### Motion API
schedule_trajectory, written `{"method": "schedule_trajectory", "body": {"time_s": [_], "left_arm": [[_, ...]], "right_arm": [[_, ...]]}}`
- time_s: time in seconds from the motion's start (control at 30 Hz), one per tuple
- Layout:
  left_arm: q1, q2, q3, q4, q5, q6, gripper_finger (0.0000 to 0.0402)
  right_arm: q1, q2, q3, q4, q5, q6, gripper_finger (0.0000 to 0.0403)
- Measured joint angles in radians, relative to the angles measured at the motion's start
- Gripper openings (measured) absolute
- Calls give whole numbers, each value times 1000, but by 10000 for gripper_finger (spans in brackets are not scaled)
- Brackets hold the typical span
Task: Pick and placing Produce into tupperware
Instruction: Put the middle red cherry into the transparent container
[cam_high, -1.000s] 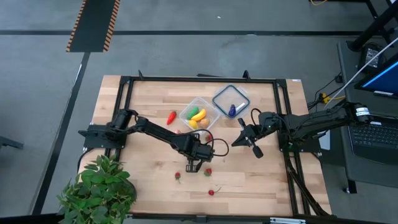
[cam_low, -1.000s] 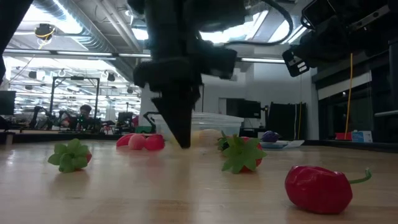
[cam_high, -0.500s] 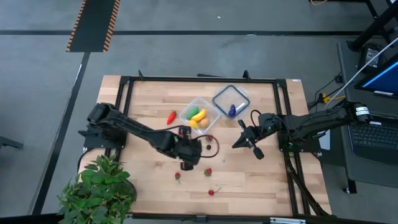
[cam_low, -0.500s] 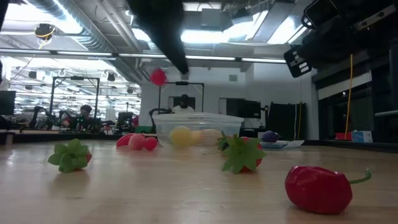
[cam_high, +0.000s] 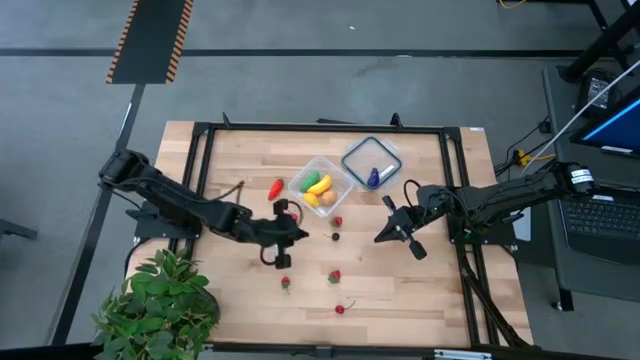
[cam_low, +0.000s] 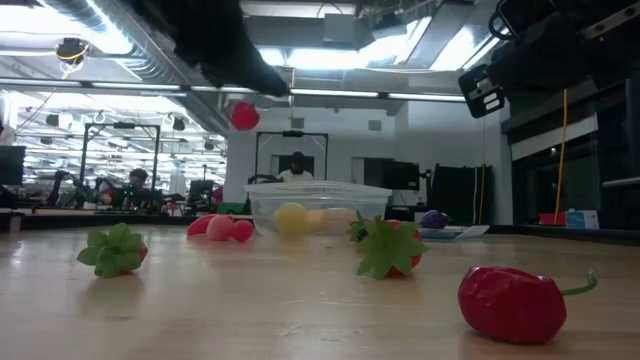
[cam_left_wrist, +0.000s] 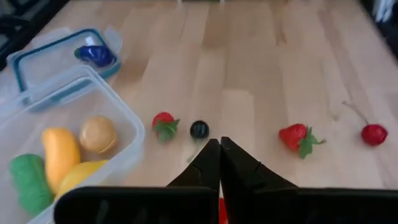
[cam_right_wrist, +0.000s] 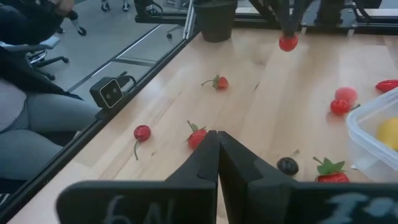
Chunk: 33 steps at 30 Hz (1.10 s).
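Observation:
My left gripper (cam_high: 298, 236) hangs above the table's middle, shut on a small red round piece of produce (cam_low: 244, 115). The clear tupperware (cam_high: 320, 185) stands farther back, with yellow, green and orange pieces inside. Loose on the wood lie strawberries (cam_high: 334, 275) (cam_high: 286, 283), a cherry (cam_high: 340, 309), a dark ball (cam_high: 335, 237), another strawberry (cam_high: 337, 221) and a red chili (cam_high: 275, 188). My right gripper (cam_high: 380, 235) is shut with nothing in it, raised right of the middle. My left gripper pinches the red piece by its top (cam_right_wrist: 287, 37) between its two fingertips (cam_right_wrist: 286, 23). The fingers slant down toward the table's right side. The piece hangs below the tips, lifted clear of the table; a sliver of it (cam_left_wrist: 222, 208) shows under the fingers.
The tub's lid (cam_high: 371, 160) lies beside it at the back right with a blue-purple piece (cam_high: 373, 177) on it. A pink and a red piece (cam_high: 283, 207) rest near the left gripper. A leafy potted plant (cam_high: 160, 300) fills the near left corner. A seated person (cam_right_wrist: 25, 93) shows beyond the table.
My left gripper has risen from the table between the strawberries and drawn back toward the left edge. It has tipped from pointing straight down to a shallow slant. The red piece has come up with it, lifted clear of the wood.

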<state>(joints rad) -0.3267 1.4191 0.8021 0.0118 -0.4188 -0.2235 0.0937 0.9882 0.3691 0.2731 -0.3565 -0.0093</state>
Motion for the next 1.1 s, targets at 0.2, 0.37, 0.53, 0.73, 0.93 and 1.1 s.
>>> {"method": "schedule_trajectory", "body": {"time_s": [0.2, 0.37, 0.53, 0.73, 0.93, 1.1], "left_arm": [[65, -41, -244, 406, 107, 44, 0], [130, -41, -361, 676, 251, 110, 0], [190, -41, -424, 832, 365, 167, 0], [249, -38, -436, 910, 478, 251, 0], [294, -38, -436, 966, 516, 263, 0], [303, -38, -436, 1015, 516, 277, 0]], "right_arm": [[0, 0, 0, 0, 0, -2, 7], [0, 0, 0, 0, 1, -20, 7], [0, 0, 0, 0, 23, -27, 7], [0, 0, 0, 0, 62, -45, 7], [0, 0, 0, -1, 61, -42, 7], [0, 0, 0, -1, 61, -21, 7]]}}
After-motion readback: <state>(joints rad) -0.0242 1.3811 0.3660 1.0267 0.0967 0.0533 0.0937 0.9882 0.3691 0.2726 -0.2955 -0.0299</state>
